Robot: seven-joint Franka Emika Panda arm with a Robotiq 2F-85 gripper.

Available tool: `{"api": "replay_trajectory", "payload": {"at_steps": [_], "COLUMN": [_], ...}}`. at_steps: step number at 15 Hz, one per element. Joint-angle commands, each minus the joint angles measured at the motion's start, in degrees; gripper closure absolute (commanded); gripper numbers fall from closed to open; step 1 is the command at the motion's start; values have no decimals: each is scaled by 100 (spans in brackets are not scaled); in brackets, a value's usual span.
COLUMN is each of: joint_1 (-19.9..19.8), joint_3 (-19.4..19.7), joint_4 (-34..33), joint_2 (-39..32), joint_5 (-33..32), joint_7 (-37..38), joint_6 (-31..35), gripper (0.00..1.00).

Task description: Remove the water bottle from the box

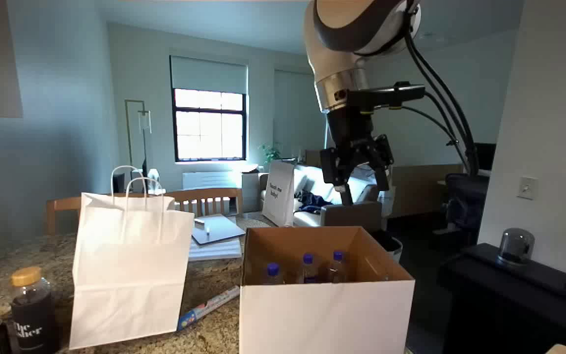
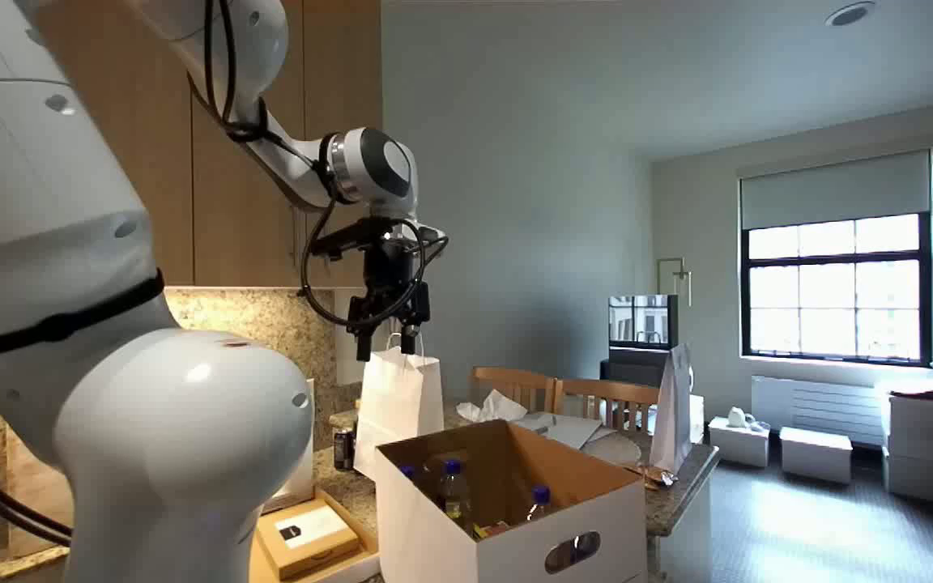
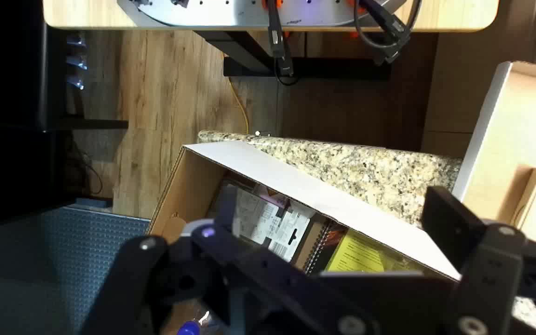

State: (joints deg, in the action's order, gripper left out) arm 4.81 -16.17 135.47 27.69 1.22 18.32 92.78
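The box point(image 1: 322, 319), white outside and brown within, has its top open. Inside stand three clear bottles with blue caps: a water bottle point(image 1: 273, 278) near the left wall, a middle bottle point(image 1: 308, 270) and another bottle point(image 1: 337, 269) to its right. They also show in an exterior view, where one bottle point(image 2: 454, 492) appears nearly whole; its lower part is hidden. My gripper point(image 1: 364, 190) hangs open above the box's height, nothing between its fingers, apart from every bottle. In the wrist view the gripper point(image 3: 335, 200) spreads wide over the box wall; one blue cap point(image 3: 189, 328) peeks out at the bottom edge.
A white paper bag point(image 1: 130, 275) stands beside the box, with a long colourful tube point(image 1: 209, 307) between them. A yellow-lidded dark bottle point(image 1: 32, 314) is farther left. Notebooks and packages point(image 3: 291, 232) lie on the box floor. A shallow carton point(image 2: 304, 538) sits near the arm base.
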Motion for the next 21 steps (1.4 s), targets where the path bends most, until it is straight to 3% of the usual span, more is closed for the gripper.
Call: {"api": "replay_trajectory", "payload": {"at_steps": [1, 4, 8, 12, 18, 20, 21], "joint_1": [110, 97, 20, -38, 78, -67, -32], "joint_3": [93, 75, 116, 43, 166, 76, 166], "joint_4": [-8, -32, -88, -171, -96, -439, -593], "joint_2": [-18, -64, -496, -1158, -1115, -1850, -2117], "joint_5": [-37, -44, 361, 232, 240, -153, -48], "joint_7": [42, 91, 526, 1076, 949, 1199, 997], "joint_6": [-7, 151, 1651, 2948, 2816, 2982, 2827], "gripper": [0, 0, 0, 0, 0, 0, 0]}}
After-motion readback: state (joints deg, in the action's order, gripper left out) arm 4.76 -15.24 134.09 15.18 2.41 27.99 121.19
